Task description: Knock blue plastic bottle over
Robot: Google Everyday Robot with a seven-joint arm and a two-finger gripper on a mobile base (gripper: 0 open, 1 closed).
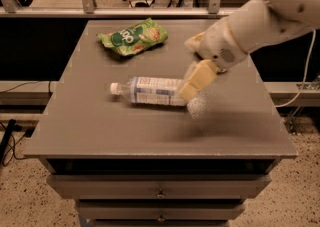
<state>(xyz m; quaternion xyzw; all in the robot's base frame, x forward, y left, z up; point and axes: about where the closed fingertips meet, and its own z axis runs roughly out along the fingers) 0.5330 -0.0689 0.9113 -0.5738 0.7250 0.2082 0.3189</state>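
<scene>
The bottle (150, 91) lies on its side mid-surface (100, 131), its cap toward the left edge. The claw (196, 82) hangs over the bottle's right end; it is wide apart. A green bag (132, 36) lies toward the far left corner.

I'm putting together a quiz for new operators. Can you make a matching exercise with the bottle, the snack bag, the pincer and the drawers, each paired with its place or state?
Things:
1. blue plastic bottle
2. green snack bag
3. pincer
4. drawers

Places or states:
A. in the front of the table, under its top
B. at the bottle's base end, over the table
C. lying on its side, mid-table
D. flat near the table's far edge

Pairs: 1-C, 2-D, 3-B, 4-A
</scene>
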